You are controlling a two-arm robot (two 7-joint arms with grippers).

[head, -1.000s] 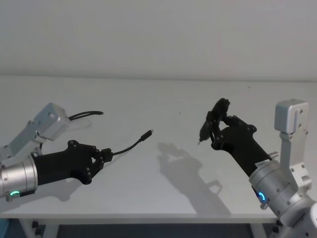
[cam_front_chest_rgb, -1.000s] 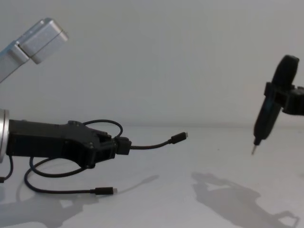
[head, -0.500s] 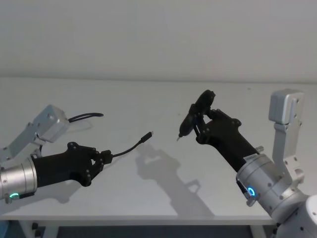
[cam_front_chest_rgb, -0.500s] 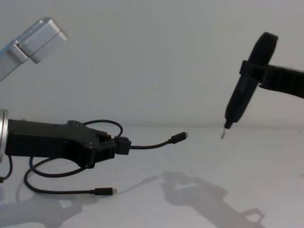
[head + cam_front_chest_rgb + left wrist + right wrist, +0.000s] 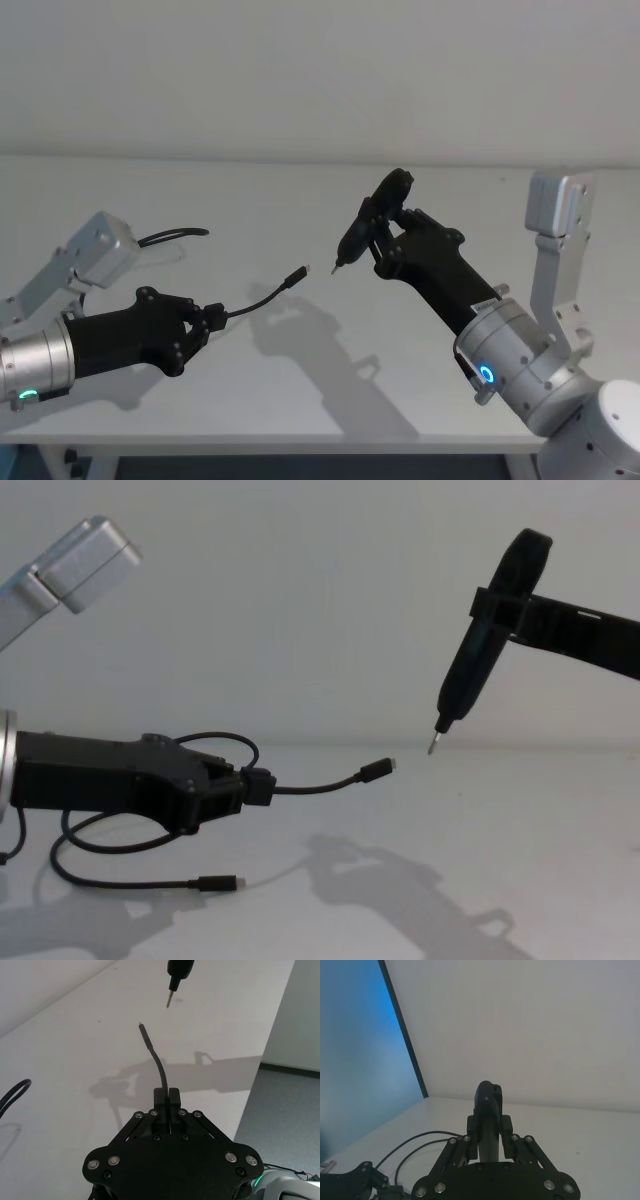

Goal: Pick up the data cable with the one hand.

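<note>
In the head view, the left gripper (image 5: 212, 318), black angular plastic on a fat silver cylinder with a green glowing ring, sits at the lower left of the frame with its short blocky fingers clamped on the long thin black data cable (image 5: 258, 297), whose free end with a small plug rises toward the centre above the white table (image 5: 320, 400). The right gripper (image 5: 382, 228) reaches in from the lower right, its jaws closed on a black pen-shaped tool with a pale pointed tip (image 5: 360, 232); that tip hangs just beside the cable's plug, apart from it. In the left wrist view, the left gripper (image 5: 166, 1096) fills the lower half, jaws pinched together on the data cable (image 5: 159, 1065), which curves up to its plug near the tool's tip at the top centre. In the right wrist view, the right gripper (image 5: 488, 1132) holds the dark tool (image 5: 488, 1110) upright between its fingers. In the chest view, the left gripper (image 5: 258, 787) at centre left grips the data cable (image 5: 320, 784); more cable lies looped on the table at lower left, and the tool (image 5: 472, 675) slants down from the upper right.
</note>
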